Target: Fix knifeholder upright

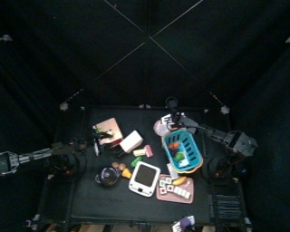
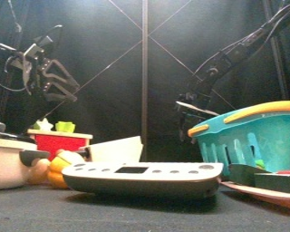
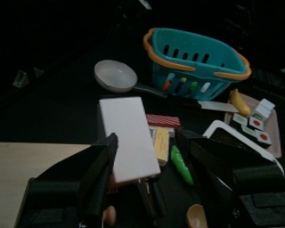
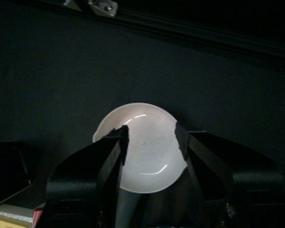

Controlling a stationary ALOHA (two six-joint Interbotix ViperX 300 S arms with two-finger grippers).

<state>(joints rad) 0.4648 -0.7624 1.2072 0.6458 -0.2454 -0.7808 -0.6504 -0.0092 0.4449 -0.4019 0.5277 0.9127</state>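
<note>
Knifeholder first: we saw a pale, whitish oblong block with flat sides and straight edges, plainly smaller than the blue basket. It lay flat on one broad face on the black table, not upright. In the top view it sat near the table's middle, between the tan board and the basket, with the white flat device nearer the front edge.

From above, its long axis ran on a slant, one end toward the board's corner and the other toward the back of the table. In the left wrist view that same axis pointed nearly straight away from the left claw, and the block's near end showed between the two jaws.

We found the left claw's jaws set wide apart and gripping nothing. In the top view it stood to the left of the block and apart from it; it hung well above the table.

The right claw was also spread wide and empty at the back of the table, with a white pan showing beyond its jaws.
</note>
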